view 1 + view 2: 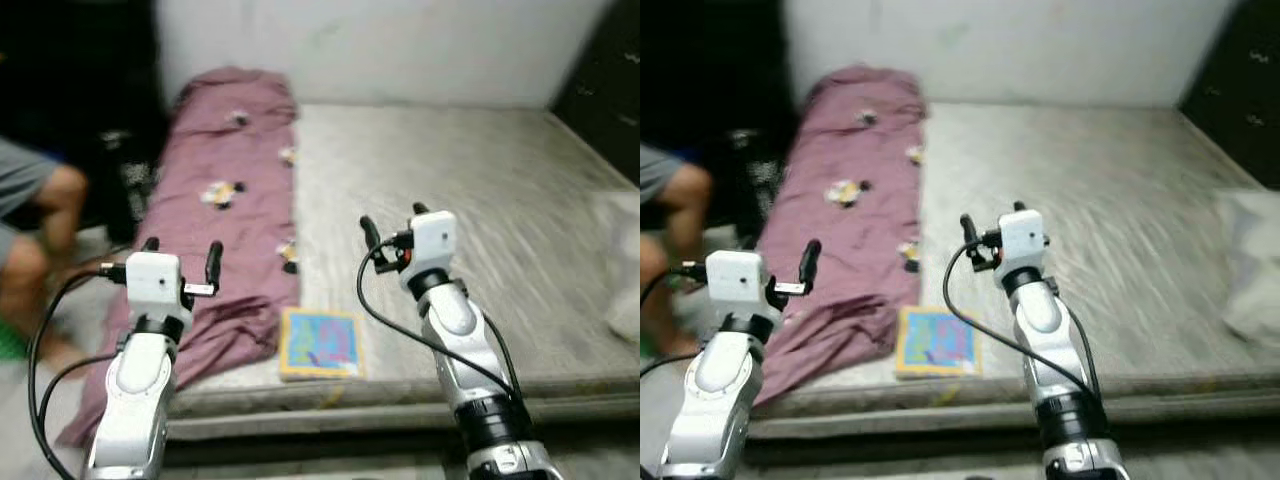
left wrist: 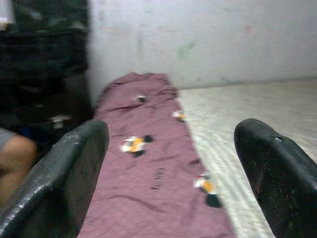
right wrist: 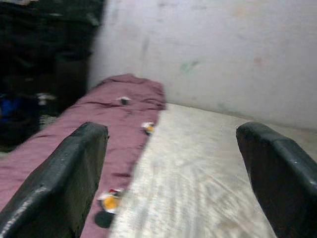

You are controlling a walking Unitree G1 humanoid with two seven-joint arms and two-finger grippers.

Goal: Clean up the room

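A purple blanket (image 1: 232,210) with small cartoon prints lies crumpled along the left side of a grey mattress (image 1: 470,190). A colourful flat book (image 1: 320,344) rests on the mattress near its front edge, beside the blanket's lower end. My left gripper (image 1: 182,254) is raised and open above the blanket's front corner, holding nothing. My right gripper (image 1: 393,224) is raised and open over the middle of the mattress, above and behind the book, also holding nothing. The left wrist view looks along the blanket (image 2: 158,168); the right wrist view looks over the blanket's edge and the mattress (image 3: 198,163).
A person's bare legs (image 1: 40,240) are at the far left beside the bed. A white pillow (image 1: 625,270) lies at the mattress's right edge. Dark furniture (image 1: 605,90) stands at the back right. A white wall (image 1: 380,45) is behind the bed.
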